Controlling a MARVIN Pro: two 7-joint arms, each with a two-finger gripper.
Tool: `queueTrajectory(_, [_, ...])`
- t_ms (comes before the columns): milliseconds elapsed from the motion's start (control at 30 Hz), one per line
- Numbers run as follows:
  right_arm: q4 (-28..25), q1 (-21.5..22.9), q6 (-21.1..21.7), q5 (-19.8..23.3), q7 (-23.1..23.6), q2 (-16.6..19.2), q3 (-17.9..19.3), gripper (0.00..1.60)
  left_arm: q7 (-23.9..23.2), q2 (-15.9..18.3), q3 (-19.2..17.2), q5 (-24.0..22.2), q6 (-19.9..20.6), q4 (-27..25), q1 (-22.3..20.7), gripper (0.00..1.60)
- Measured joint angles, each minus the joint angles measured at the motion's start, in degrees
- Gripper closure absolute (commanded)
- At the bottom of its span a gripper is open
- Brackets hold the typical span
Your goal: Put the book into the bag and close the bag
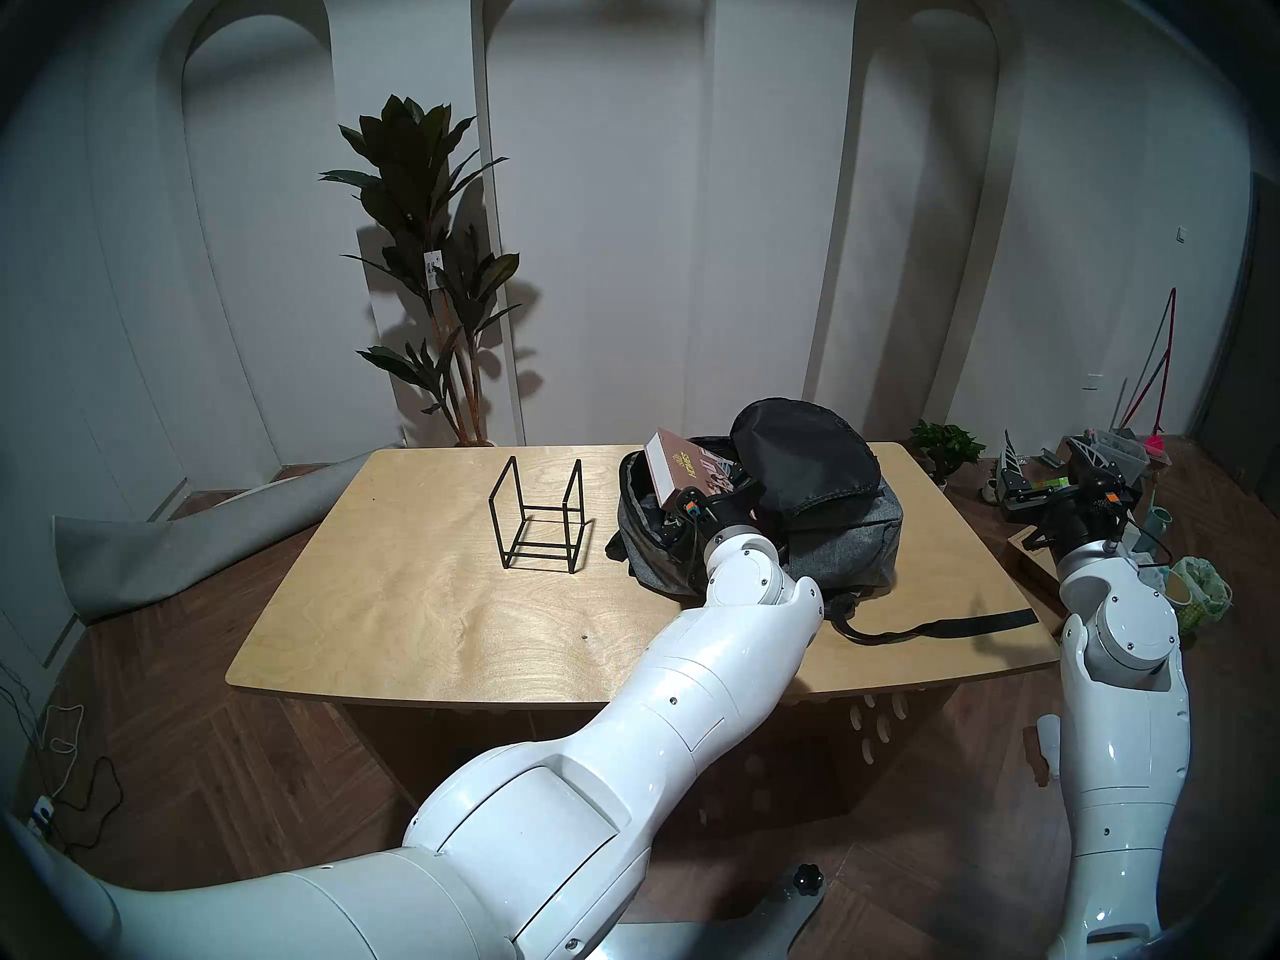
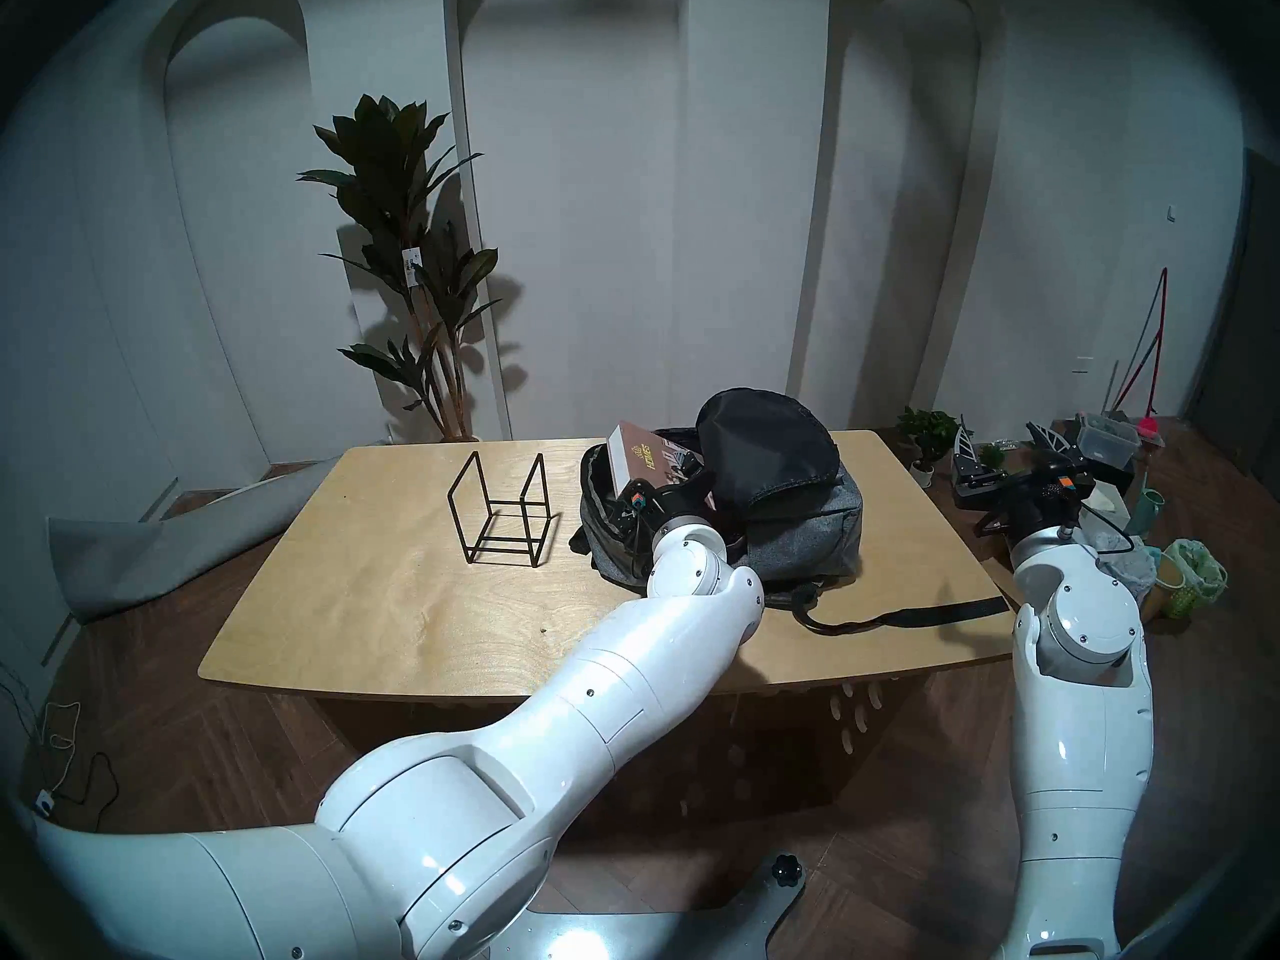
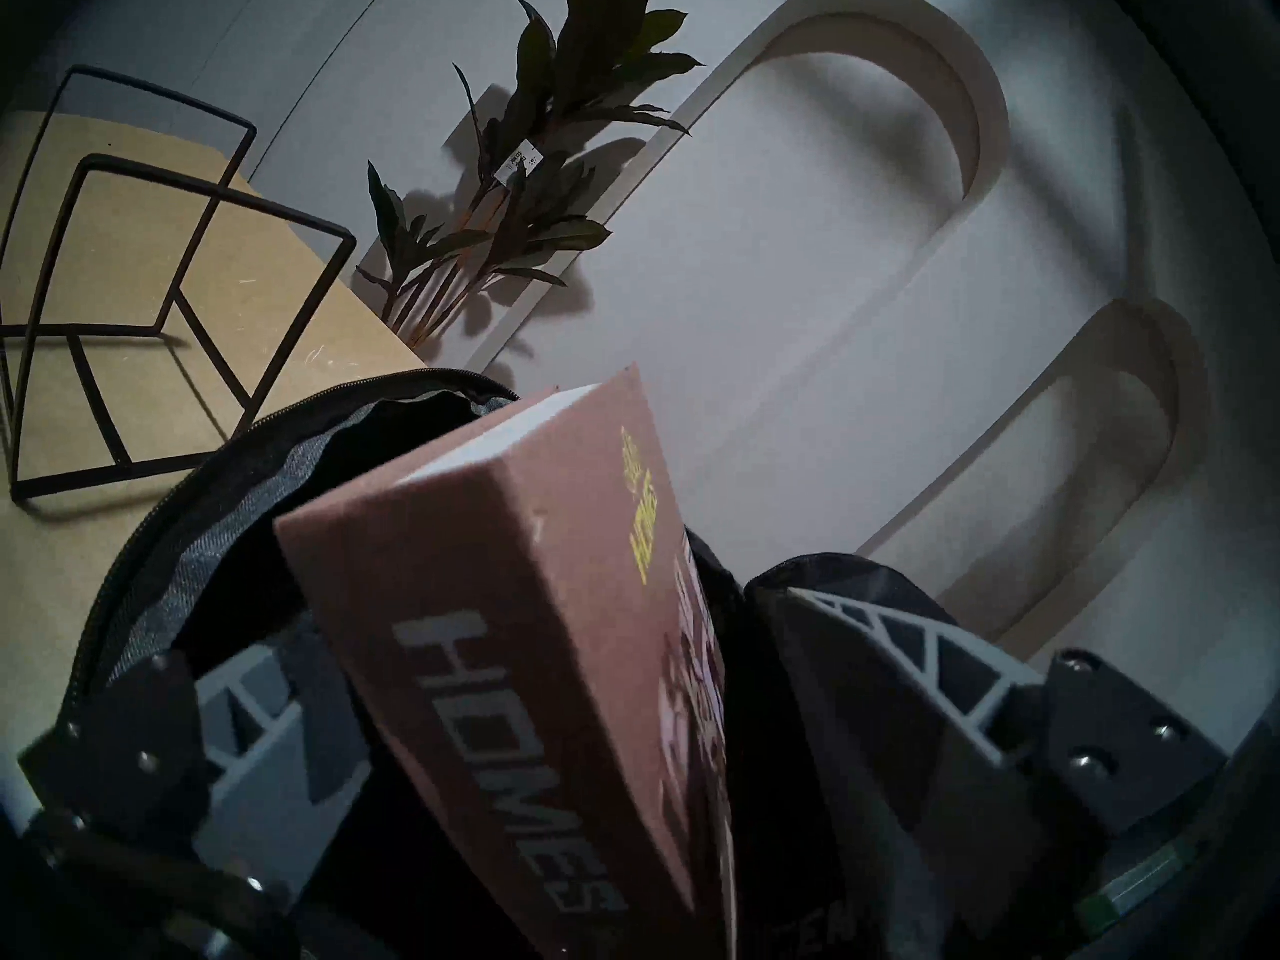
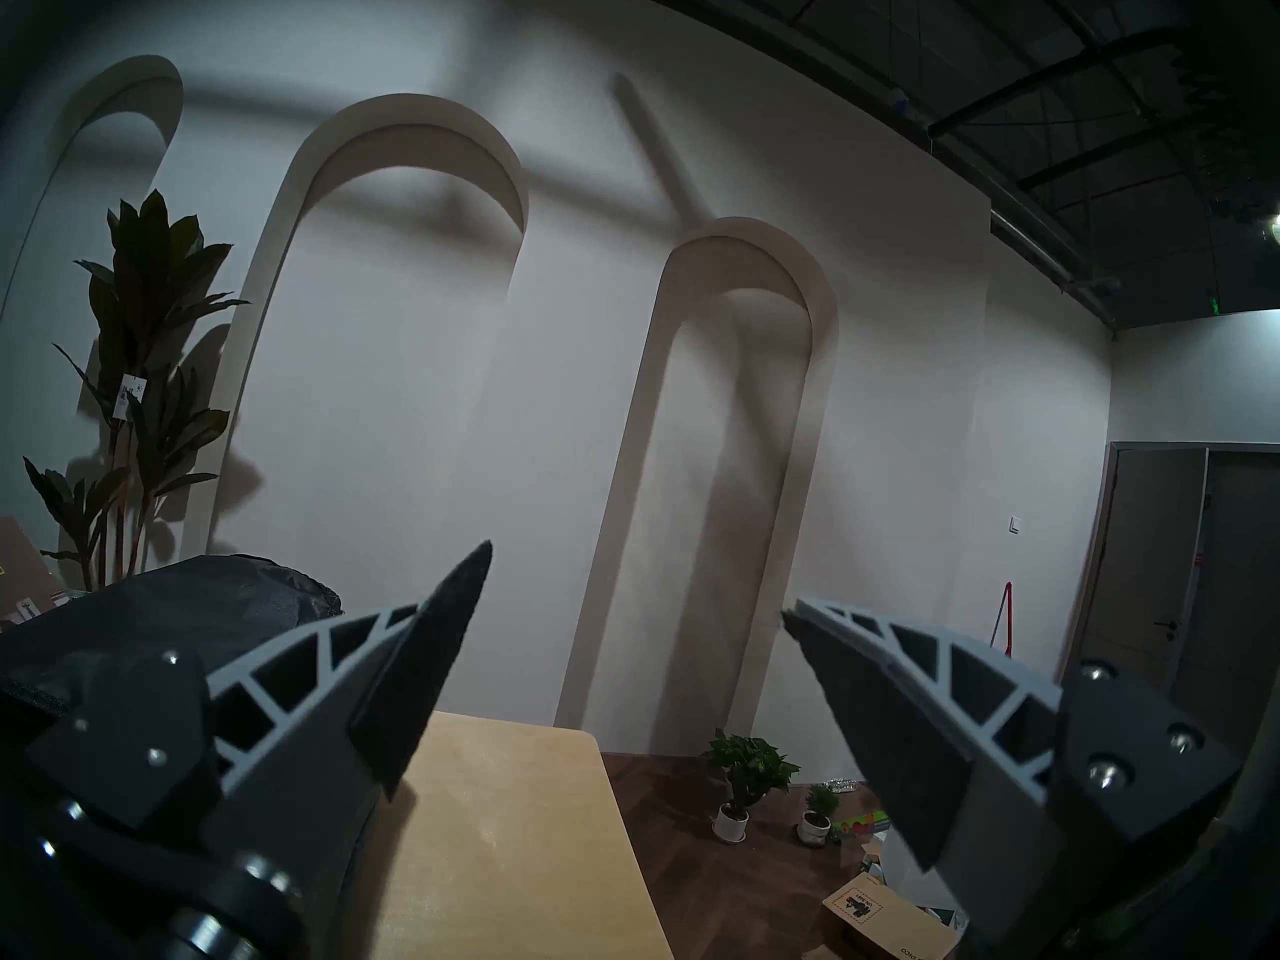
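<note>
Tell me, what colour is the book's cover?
Brown book, clearest in the left wrist view.

Black wire stand [image 1: 542, 516] upright on wood tabletop [image 1: 429, 619], L of centre. Tall plant [image 1: 433, 259] behind, by arched wall. Small potted plants [image 4: 748, 782] on floor, R.

Brown book [image 1: 675, 468], yellow "HOMES" lettering, tilted, lower half inside bag mouth. Grey bag [image 1: 848, 536] unzipped, black-lined flap up, right of book.

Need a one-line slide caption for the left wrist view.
Left gripper straddling the thick brown "HOMES" book, tilted halfway into the open grey fabric backpack; black wire-frame stand behind on the table.
</note>
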Motion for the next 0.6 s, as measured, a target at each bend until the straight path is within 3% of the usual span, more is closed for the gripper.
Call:
queueTrajectory(167, [-0.25, -0.74, -0.01, 0.31, 0.00, -0.50, 0.30, 0.00, 3.26, 0.89, 2.72, 4.10, 0.51, 0.48, -0.12, 0.00])
queueTrajectory(367, [-0.61, -1.51, -0.01, 0.87, -0.03, -1.20, 0.68, 0.00, 8.75, 2.26, 8.08, 12.44, 0.91, 1.83, -0.59, 0.00])
queueTrajectory(600, [-0.99, -1.87, 0.00, 1.41, -0.24, -1.88, 1.08, 0.00, 9.49, 3.29, 11.96, 16.26, 1.88, 1.00, -0.57, 0.00])
